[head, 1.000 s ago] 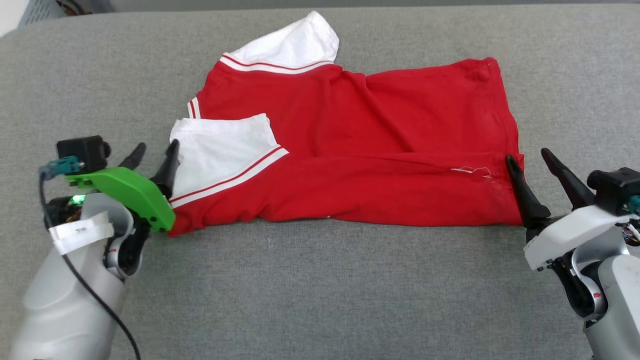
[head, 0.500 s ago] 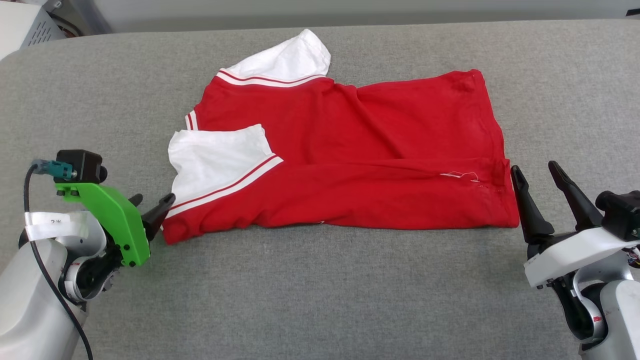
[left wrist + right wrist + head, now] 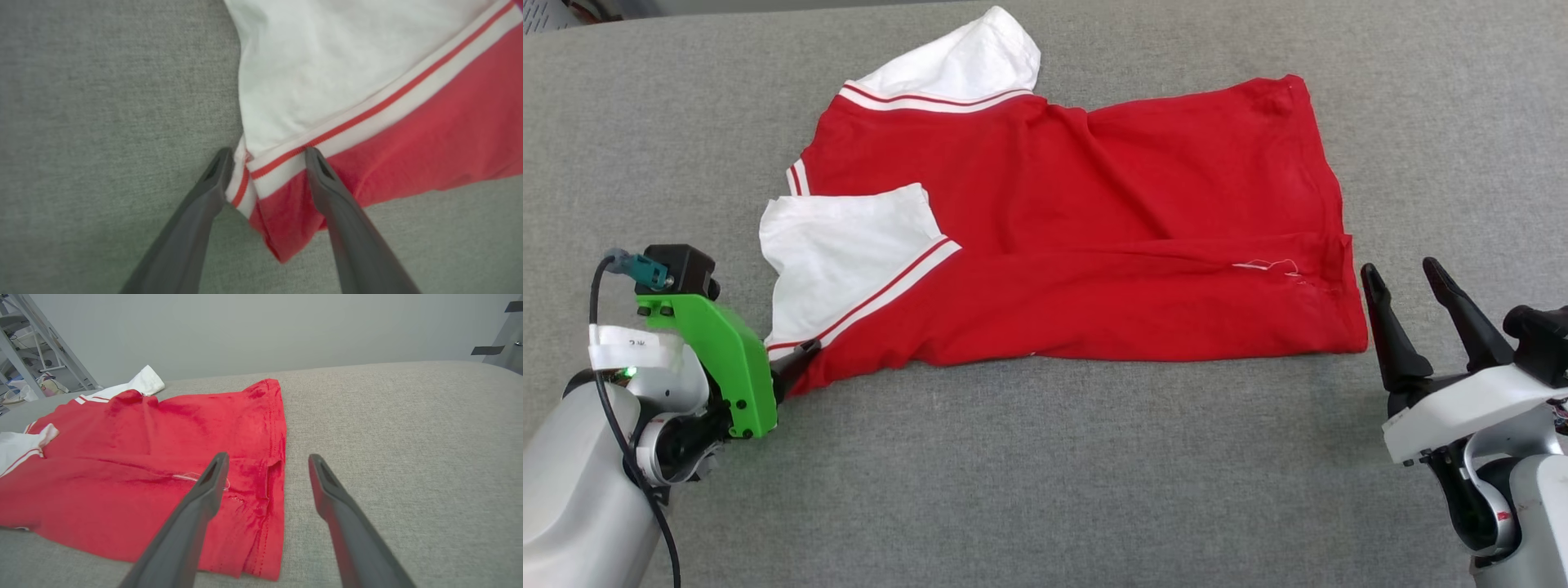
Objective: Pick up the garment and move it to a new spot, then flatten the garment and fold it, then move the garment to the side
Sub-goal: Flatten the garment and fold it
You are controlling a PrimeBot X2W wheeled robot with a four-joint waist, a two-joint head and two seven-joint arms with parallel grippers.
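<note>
**A:** where's the garment sitting?

**B:** its sleeve corner is between the left gripper's wide-open fingers, and the hem's just ahead of the right gripper (also gaping, empty). Looks soft, light and floppy, so I'd pinch those 2 corners.

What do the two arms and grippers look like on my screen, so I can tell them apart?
Both grippers have two long, dark, tapering fingers on pale grey forearms. The left gripper carries a bright green bracket with a black camera block, a teal plug, a black cable and a white tape label. The right gripper has a white bracket instead.
</note>
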